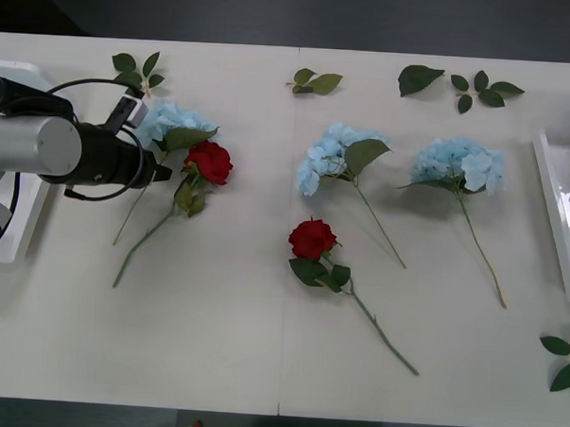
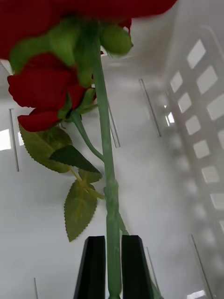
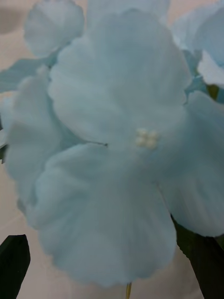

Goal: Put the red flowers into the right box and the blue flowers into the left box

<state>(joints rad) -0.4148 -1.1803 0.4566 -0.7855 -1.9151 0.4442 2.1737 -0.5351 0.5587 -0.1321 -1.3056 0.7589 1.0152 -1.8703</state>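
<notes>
White table (image 1: 260,345) ahead; my left gripper (image 3: 112,280), spread wide, sits right against a blue flower (image 1: 171,122) beside the left box (image 1: 20,221). My right gripper (image 2: 112,266) pinches a rose stem (image 2: 108,187) inside the right box (image 1: 560,202).

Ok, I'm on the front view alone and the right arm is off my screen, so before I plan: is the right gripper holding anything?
Observer: Yes. The right gripper is shut on the green stem of a red rose.
Operator: Where is that rose?
Observer: Down inside the white slotted box, with the box walls around it.
Operator: And is the left gripper closed on the blue flower?
Observer: No. The left gripper is open, with the pale blue hydrangea bloom right in front of its fingers.
</notes>
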